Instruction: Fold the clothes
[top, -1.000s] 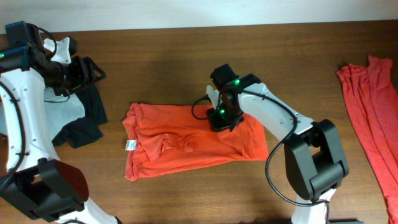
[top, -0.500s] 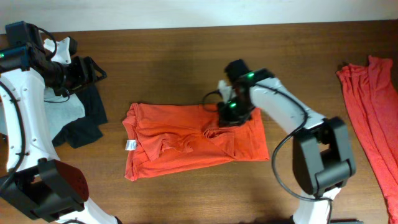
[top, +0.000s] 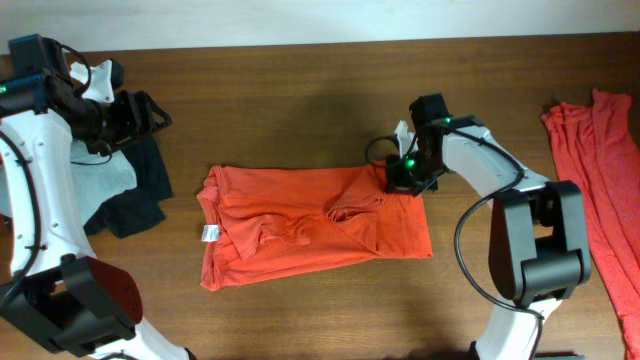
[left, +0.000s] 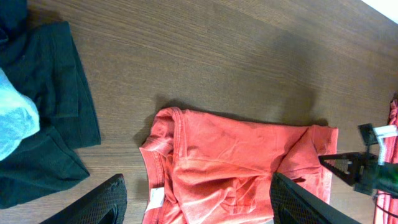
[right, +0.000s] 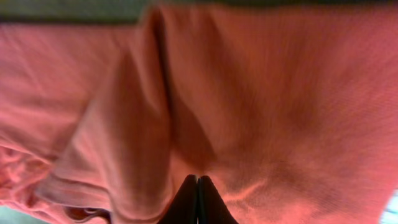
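Orange-red T-shirt (top: 310, 225) flat at centre of table (top: 300, 90), collar end toward table's left edge, white tag (top: 210, 233) showing on that end. Right gripper (top: 400, 180) right of table centre, down on shirt's upper right corner. Fingertips (right: 186, 208) pressed tight together in wrist view, no gap, nothing caught there, orange fabric lying beyond tips. Versus a second back: shifted from shirt's middle out toward table's right edge, jaws gone from part-open to fully closed. Raised fold (top: 355, 200) left behind near shirt's middle; rest of shirt outline same, edge nearest table's front unchanged. Left gripper (top: 150, 112) up by table's far left corner, held high, jaws spread wide, nothing between; both fingers framing bottom of its wrist view, shirt seen beyond. Hardly any change there, maybe a touch wider. Dark garments (top: 140, 200) and pale grey-blue tee (top: 105, 185) piled at table's left edge, untouched, same spot. Red cloth (top: 600, 170) at table's right edge, same spot.
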